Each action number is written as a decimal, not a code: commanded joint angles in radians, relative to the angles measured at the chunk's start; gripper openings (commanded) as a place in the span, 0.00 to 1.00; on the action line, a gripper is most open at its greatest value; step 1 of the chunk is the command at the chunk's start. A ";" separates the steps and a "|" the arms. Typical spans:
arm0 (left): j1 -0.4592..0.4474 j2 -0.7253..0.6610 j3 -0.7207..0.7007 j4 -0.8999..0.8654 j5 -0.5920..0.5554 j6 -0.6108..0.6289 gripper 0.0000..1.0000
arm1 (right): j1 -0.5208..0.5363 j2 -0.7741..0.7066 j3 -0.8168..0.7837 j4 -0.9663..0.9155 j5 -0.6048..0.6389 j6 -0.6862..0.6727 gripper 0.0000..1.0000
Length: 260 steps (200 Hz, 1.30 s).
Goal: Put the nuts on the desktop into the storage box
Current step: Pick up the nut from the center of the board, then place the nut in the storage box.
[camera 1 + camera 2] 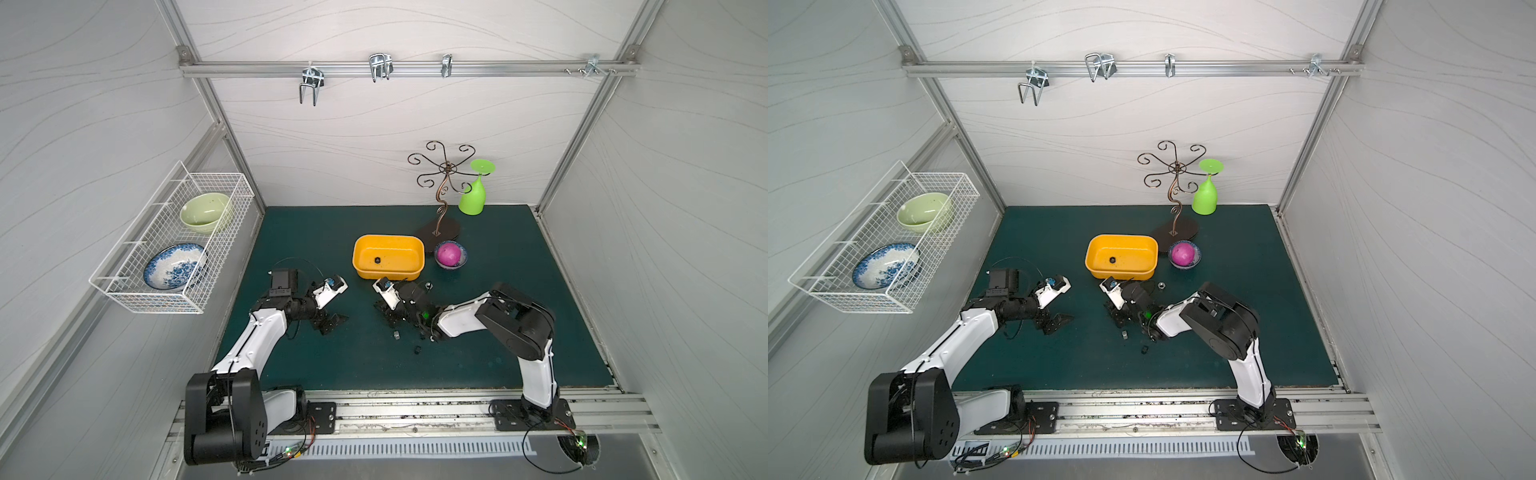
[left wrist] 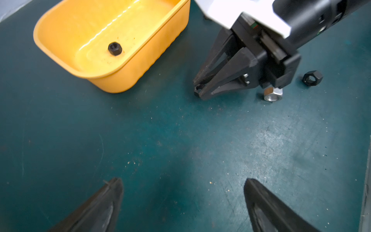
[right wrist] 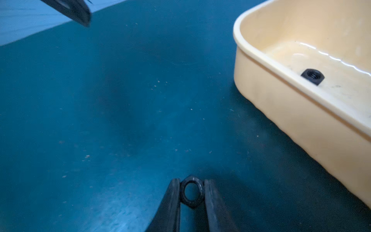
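I logged one black hex nut (image 2: pixel 114 48) in yellow-orange plastic box (image 1: pixel 388 275). Right fingers (image 3: pixel 170 200) gripped second black nut (image 3: pixel 192 203); left fingers (image 2: pixel 100 211) gaped empty. Silver hex nut (image 2: pixel 272 96), others lay on teal tabletop (image 2: pixel 160 140).

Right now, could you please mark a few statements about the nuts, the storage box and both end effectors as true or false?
1. The storage box contains a single nut. True.
2. The left end effector grips a nut. False: it is open and empty.
3. The right end effector is shut on a black nut. True.
4. No nuts lie on the desktop. False: a silver nut lies there.
5. The pink ball sits inside the storage box. False: it sits in a small bowl beside it.
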 commanded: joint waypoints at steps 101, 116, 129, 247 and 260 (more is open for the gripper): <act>-0.105 0.089 0.320 -0.176 0.145 -0.026 0.99 | -0.123 -0.281 0.129 -0.352 -0.167 -0.057 0.21; -0.117 0.124 0.387 -0.194 0.145 -0.032 0.99 | -0.146 -0.304 0.151 -0.383 -0.183 -0.071 0.21; -0.122 0.156 0.445 -0.205 0.148 -0.044 0.99 | -0.166 -0.317 0.177 -0.419 -0.193 -0.079 0.21; -0.254 0.475 0.777 -0.146 0.076 -0.151 0.99 | -0.371 -0.124 0.459 -0.630 -0.233 -0.094 0.21; -0.261 0.506 0.790 -0.145 0.060 -0.151 0.99 | -0.381 -0.089 0.483 -0.649 -0.223 -0.102 0.21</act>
